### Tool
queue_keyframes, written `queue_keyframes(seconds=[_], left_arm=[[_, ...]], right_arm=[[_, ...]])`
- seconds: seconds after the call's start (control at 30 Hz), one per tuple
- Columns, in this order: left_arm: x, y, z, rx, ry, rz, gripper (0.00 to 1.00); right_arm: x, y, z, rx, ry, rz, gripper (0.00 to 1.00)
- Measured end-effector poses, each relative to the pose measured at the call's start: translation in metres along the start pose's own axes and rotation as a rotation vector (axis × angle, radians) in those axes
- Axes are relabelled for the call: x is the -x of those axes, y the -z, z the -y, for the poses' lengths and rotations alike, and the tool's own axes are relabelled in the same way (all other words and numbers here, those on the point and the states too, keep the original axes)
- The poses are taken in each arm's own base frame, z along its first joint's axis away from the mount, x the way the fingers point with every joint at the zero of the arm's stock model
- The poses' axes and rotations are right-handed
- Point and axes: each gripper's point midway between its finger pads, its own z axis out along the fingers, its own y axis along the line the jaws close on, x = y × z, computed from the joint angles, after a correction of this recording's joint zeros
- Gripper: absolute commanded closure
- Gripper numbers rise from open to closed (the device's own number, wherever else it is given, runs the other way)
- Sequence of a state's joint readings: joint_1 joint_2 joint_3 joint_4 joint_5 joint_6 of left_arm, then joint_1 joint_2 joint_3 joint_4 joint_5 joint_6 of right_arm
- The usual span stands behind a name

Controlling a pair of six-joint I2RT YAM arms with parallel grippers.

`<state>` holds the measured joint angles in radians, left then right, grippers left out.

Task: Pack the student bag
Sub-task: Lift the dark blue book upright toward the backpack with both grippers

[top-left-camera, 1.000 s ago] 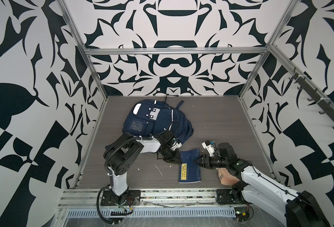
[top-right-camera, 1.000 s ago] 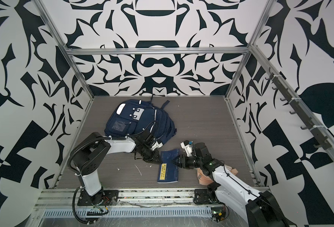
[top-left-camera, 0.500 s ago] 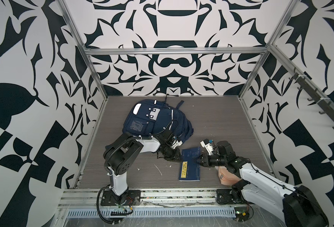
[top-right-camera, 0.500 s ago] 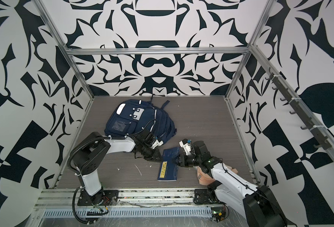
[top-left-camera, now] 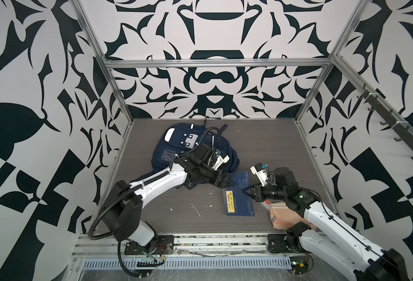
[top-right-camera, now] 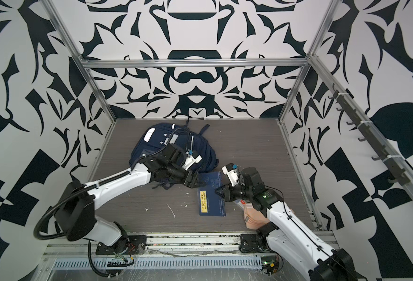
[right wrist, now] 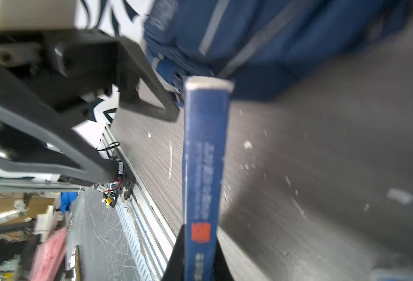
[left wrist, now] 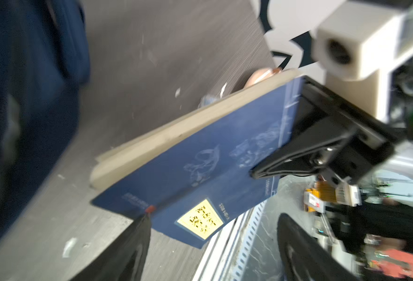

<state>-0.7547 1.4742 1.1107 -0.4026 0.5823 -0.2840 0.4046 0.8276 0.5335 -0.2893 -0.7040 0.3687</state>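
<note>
A: Top views first. Where is the bag relative to the grippers?

B: The large navy-blue fabric backpack (top-left-camera: 162,159) lies flat at the back left of the grey wood-grain tabletop (top-left-camera: 273,146). The left arm reaches across its near edge. The left gripper (top-left-camera: 227,183) sits just beside the bag's near right corner, over the far corner of a dark blue book (top-left-camera: 239,204). The right gripper (top-left-camera: 245,192) meets the book's right edge, apart from the bag. A peach-pink pouch (top-left-camera: 283,216) lies under the right forearm. Both top views agree: backpack (top-right-camera: 206,148), book (top-right-camera: 211,204).

A: Room?

B: Black-and-white patterned walls (top-left-camera: 212,85) and white scraps (top-left-camera: 197,210) on the tabletop.

A: Left wrist view?

B: The left gripper's own fingers (left wrist: 127,250) stand wide apart with nothing between them. One of the right gripper's fingers (left wrist: 297,155) lies flat on the book cover (left wrist: 212,170). The cream page block shows along the opposite edge. The yellow label (left wrist: 200,222) has dark characters, too blurred to read. The backpack is a navy blur (left wrist: 18,97).

A: Right wrist view?

B: The book spine (right wrist: 204,158) is edge-on, clamped between the right gripper's fingers (right wrist: 176,258), so it is closed on the book. The red square mark (right wrist: 200,232) and pale lettering are unreadable. The left gripper's fingers (right wrist: 149,97) are spread and empty. The backpack (right wrist: 273,36) lies just behind the book's far end; I cannot tell whether they touch.
</note>
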Motion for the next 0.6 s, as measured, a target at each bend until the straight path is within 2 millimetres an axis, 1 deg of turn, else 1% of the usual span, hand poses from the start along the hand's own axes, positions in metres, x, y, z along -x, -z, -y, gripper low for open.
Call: queue_keyframes(seconds=[0.1,0.23,0.3,0.47,0.6], left_arm=[[0.020,0.021,0.011,0.037,-0.109,0.031,0.00],[0.046,0.040,0.027,0.068,-0.252,0.080,0.01],[0.054,0.047,0.032,0.081,-0.302,0.098,0.01],[0.063,0.059,0.046,0.076,-0.395,0.098,0.01],[0.063,0.059,0.054,0.036,-0.429,0.068,0.01]], right_arm=[[0.018,0.010,-0.011,0.007,0.099,0.005,1.00],[0.038,0.014,-0.023,0.014,0.211,-0.055,1.00],[0.047,0.014,-0.028,0.022,0.263,-0.094,1.00],[0.060,0.017,-0.038,0.053,0.356,-0.153,1.00],[0.069,0.020,-0.050,0.097,0.410,-0.180,1.00]])
